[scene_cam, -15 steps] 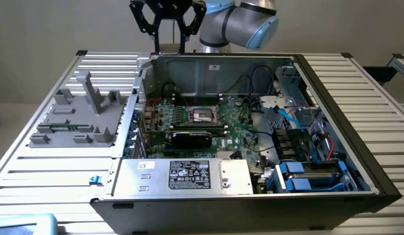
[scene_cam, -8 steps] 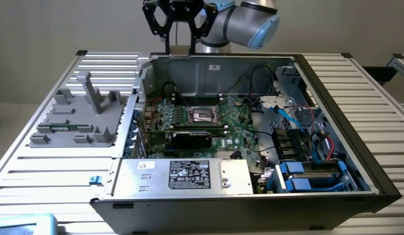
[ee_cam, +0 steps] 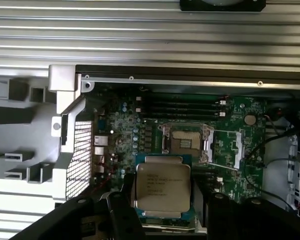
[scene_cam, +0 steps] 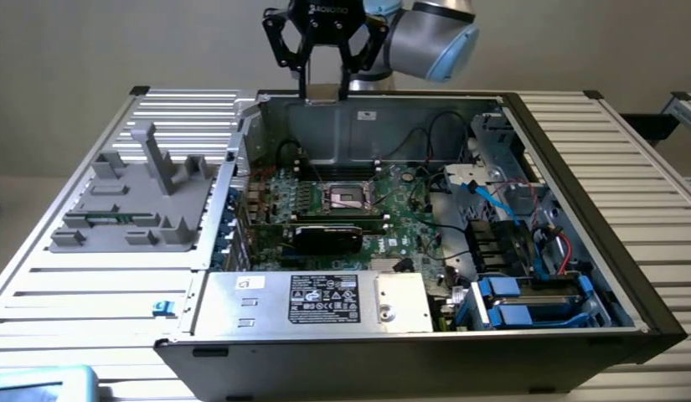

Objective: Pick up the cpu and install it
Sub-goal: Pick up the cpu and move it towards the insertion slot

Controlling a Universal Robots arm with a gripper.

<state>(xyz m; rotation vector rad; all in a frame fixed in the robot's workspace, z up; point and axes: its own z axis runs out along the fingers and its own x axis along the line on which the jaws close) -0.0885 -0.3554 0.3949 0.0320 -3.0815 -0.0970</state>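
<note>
The hand (scene_cam: 322, 97) hangs above the rear wall of the open computer case (scene_cam: 613, 251), on the slatted worktop (scene_cam: 647, 159). Its two dark fingers (ee_cam: 121, 212) are clamped on the cpu (ee_cam: 162, 182), which is held level and in the air with its silver top facing the wrist camera. In the wrist view the cpu appears just beside the silver-framed socket (ee_cam: 186, 140) on the green motherboard (ee_cam: 242, 145), not touching it. In the exterior view the socket lies well below the hand, with the black graphics card (scene_cam: 328, 235) just in front of it. A grey plastic fixture (scene_cam: 133, 201) rests beside the case, on the exterior view's left.
</note>
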